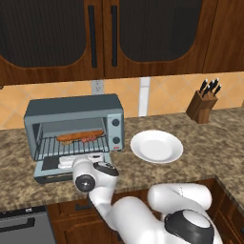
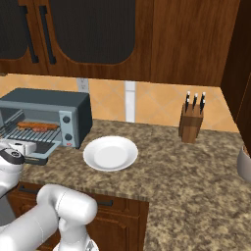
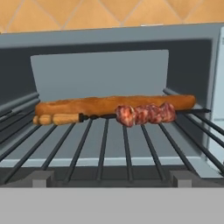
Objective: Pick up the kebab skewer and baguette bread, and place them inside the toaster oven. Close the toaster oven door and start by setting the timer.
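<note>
The baguette bread (image 3: 109, 105) and kebab skewer (image 3: 144, 114) are lying side by side on the toaster oven (image 1: 71, 110) rack. The end effector (image 1: 83, 159), fingers apart and empty, is hovering above the lowered toaster oven door (image 1: 50, 175); next, I judge, it needs lifting shut.

No text, label, brand, number or sign can be read on anything here. The toaster oven (image 1: 74, 128) has two round knobs (image 1: 116, 131) and a small red button (image 1: 116, 148) on its side panel, but no markings show around them; if there are any, they may be too small to make out. The white wall outlet (image 1: 97, 87) and the knife block (image 1: 201, 106) are plain as well.
</note>
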You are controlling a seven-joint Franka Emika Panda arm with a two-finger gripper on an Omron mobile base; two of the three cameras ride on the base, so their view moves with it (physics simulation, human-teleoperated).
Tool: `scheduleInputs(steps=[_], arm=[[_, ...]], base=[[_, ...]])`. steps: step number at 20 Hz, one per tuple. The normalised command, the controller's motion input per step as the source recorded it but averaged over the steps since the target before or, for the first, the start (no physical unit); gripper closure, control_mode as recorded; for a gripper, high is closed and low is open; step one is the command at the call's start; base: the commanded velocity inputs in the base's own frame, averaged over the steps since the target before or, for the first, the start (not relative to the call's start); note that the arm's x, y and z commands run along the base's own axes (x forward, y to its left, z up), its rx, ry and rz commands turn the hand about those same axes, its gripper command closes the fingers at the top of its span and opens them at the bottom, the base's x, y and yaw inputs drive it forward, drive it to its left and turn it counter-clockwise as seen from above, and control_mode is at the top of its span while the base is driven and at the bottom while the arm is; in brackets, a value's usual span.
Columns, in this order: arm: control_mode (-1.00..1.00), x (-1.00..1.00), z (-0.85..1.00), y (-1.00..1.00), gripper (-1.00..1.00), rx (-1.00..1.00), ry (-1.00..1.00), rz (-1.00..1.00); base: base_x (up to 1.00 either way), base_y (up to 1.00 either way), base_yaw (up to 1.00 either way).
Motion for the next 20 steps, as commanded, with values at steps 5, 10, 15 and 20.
scheduleInputs(steps=[5, 10, 15, 20], arm=[[-1.0, 0.04, -0.08, 0.01, -1.0, 0.0, 0.0, 0.0], [-1.0, 0.17, 0.0, 0.0, -1.0, 0.0, 0.0, 0.0], [-1.0, 0.29, 0.0, 0.0, -1.0, 0.0, 0.0, 0.0], [-1.0, 0.28, 0.0, 0.0, -1.0, 0.0, 0.0, 0.0]], base=[[0.0, 0.0, 0.0], [0.0, 0.0, 0.0], [0.0, 0.0, 0.0], [0.0, 0.0, 0.0]])
